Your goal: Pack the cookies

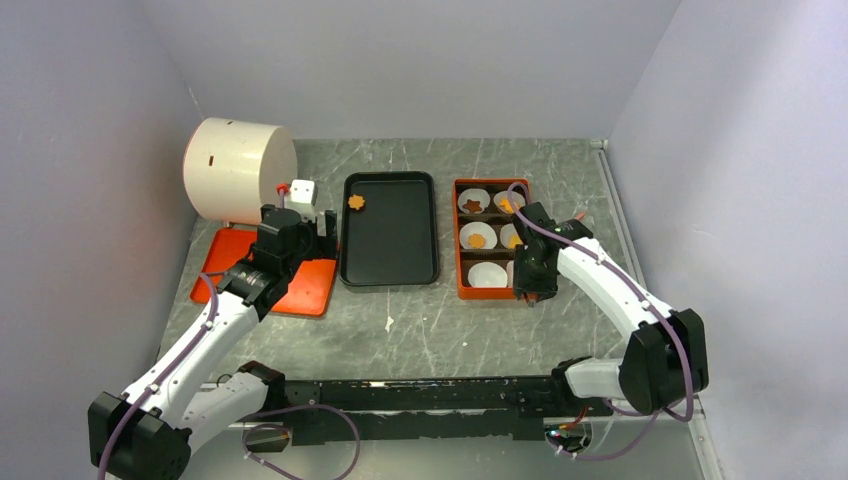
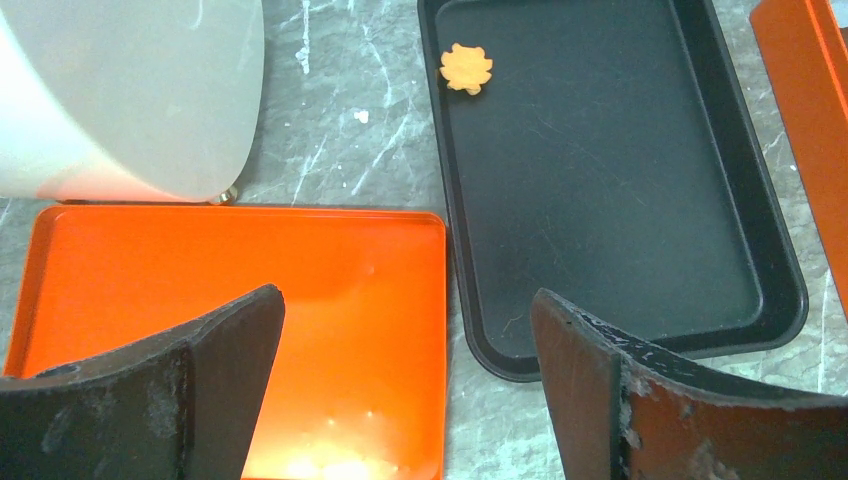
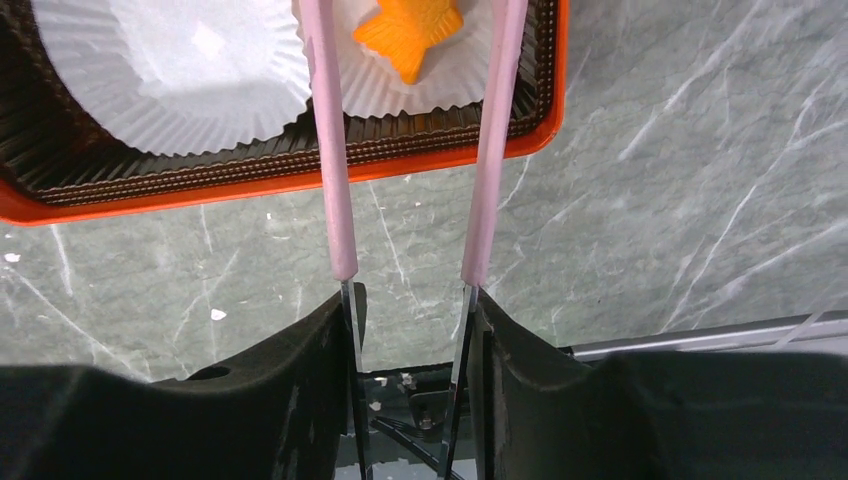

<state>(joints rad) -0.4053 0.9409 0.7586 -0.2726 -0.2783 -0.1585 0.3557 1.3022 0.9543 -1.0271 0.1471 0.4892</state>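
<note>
1. Orange compartment box (image 1: 485, 295), right of centre on the table (image 1: 420, 330): six white paper cups (image 1: 487, 273), two abreast in three rows.
2. Contents seen from above: one dark brown cookie (image 1: 470, 205) in the far-left cup. One orange piece lies in each of the far-right, middle-left and middle-right cups.
3. Near-right cup: hidden under the arm from above. The right wrist view shows an orange cookie (image 3: 410, 30) lying in it.
4. Near-left cup (image 3: 190, 70): empty.
5. Black tray (image 1: 395, 250), centre, just left of the box: one orange flower-shaped cookie (image 2: 466, 68) near its far-left corner, nothing else on it.
6. Right tool (image 3: 412, 310): clamped on a pair of pink-tipped tweezers (image 3: 337, 180). The prongs stand either side of the piece in the near-right cup. Whether they pinch it or merely flank it cannot be told.
7. Left tool (image 2: 405, 330): jaws wide apart, holding nothing. It hangs above the flat orange tray (image 2: 200, 270) at the left, near the white drum (image 1: 240, 168).
8. Progress, as judged: five of the six visible cookies sit in cups, and the fifth placement looks all but complete. Left to do: lift the tweezers clear, fetch the piece on the black tray and set it in the near-left cup. The flat orange tray may be the box's lid, in which case closing could follow, but this is not certain.
</note>
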